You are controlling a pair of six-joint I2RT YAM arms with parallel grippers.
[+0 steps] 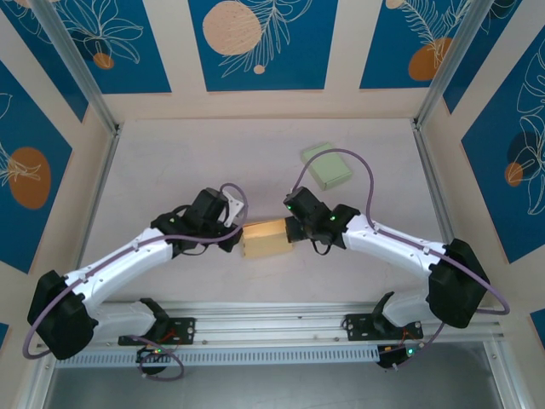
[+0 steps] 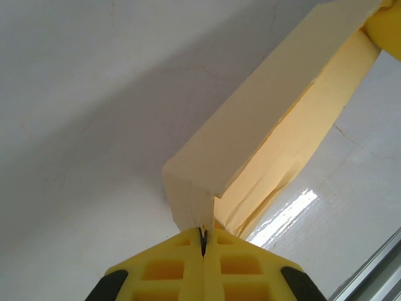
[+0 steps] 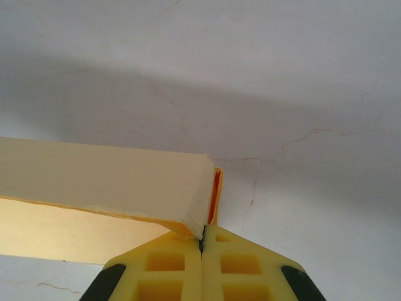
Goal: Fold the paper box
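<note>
Top external view: the pale yellow paper box lies directly between the two tools, with its long axis running straight from one to the other. The end at the right tool sits slightly farther from the arm bases than the end at the left tool. The box hangs above the white desk.

The left tool meets the box's left end and the right tool meets its right end, so the two tools face each other along the box.

In the left wrist view, the box stretches away from the left tool and up to the right. It shows a flat top panel and creased, loosely folded paper beneath. The yellow fingers are pressed together and pinch a thin paper corner at the near end. At the far end a bit of the other tool's yellow finger touches the box.

In the right wrist view, the right tool is likewise clamped tight on a thin edge of the box's corner. The box body extends off to the left of that tool, with one paper layer showing below the top panel.

Beyond the right tool, well apart from the yellow box, a pale green flat box lies on the desk.
</note>
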